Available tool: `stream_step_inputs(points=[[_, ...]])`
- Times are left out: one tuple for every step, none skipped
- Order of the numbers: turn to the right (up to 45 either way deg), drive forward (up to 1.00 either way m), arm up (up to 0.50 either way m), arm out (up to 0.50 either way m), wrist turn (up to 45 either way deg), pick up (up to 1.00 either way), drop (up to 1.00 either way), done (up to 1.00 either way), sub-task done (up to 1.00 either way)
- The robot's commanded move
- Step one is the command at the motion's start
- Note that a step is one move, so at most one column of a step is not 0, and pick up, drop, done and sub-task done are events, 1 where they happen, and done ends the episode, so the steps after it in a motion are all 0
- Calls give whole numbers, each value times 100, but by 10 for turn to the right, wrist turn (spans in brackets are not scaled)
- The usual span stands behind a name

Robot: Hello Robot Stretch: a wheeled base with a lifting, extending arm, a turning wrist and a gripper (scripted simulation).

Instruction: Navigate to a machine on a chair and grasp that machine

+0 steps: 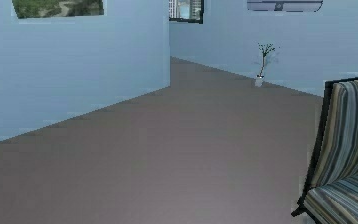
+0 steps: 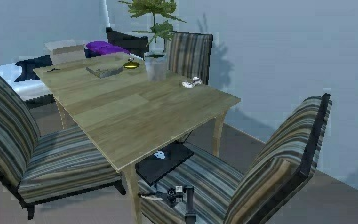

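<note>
Pale blue walls [image 1: 77,70] and a brown floor [image 1: 177,150] enclose a wooden table [image 2: 137,110]. On the seat of the striped chair [image 2: 257,170] at the table's five o'clock lies the machine [image 2: 165,165]. It is a flat, dark slab, partly tucked under the tabletop's edge, with a small pale mark on top (too small to read). Toward six o'clock of it, at the arm side view's bottom edge, is the gripper [image 2: 162,200]. How its fingers stand cannot be told, nor whether they hold anything. A leafy plant [image 2: 152,12] rises at the table's twelve o'clock.
</note>
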Motion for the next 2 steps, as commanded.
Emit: stream_step_inputs(points=[[0,0,10,0,0,0,0,0,0],[0,0,0,0,0,0,0,100,0]])
